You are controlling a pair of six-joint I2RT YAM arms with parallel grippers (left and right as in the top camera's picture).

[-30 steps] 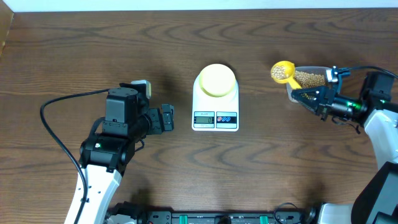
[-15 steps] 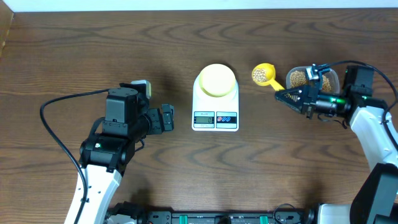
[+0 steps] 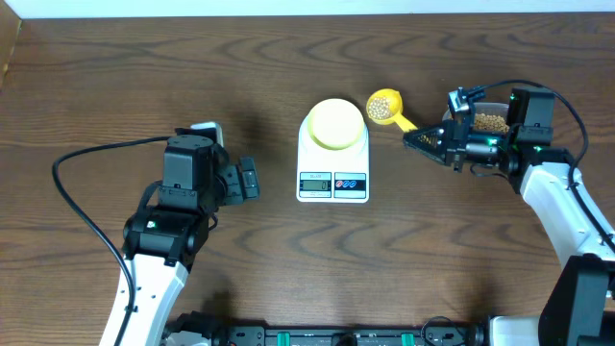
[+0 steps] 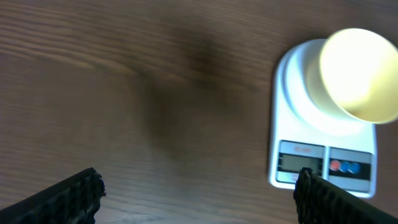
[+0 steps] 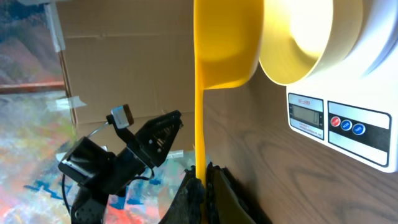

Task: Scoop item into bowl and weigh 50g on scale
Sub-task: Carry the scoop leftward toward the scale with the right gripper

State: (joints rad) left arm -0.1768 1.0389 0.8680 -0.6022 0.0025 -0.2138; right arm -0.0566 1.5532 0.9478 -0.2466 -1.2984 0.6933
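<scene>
The scoop [image 3: 392, 112] has swung in from the tub [image 3: 490, 108]: left gripper [image 3: 248, 180] idle, jaws released; bowl [image 3: 335, 123] on the scale [image 3: 332, 183] at centre; right gripper [image 3: 413, 137], jaws clenched on the thin handle's end, carrying light, loose beans [image 3: 383, 103] beside the bowl, likely to roll if tilted.

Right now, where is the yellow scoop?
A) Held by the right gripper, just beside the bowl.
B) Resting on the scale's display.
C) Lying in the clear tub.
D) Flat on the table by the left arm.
A: overhead, the right gripper grips the scoop by its handle, its head full of beans next to the bowl on the scale.
</scene>
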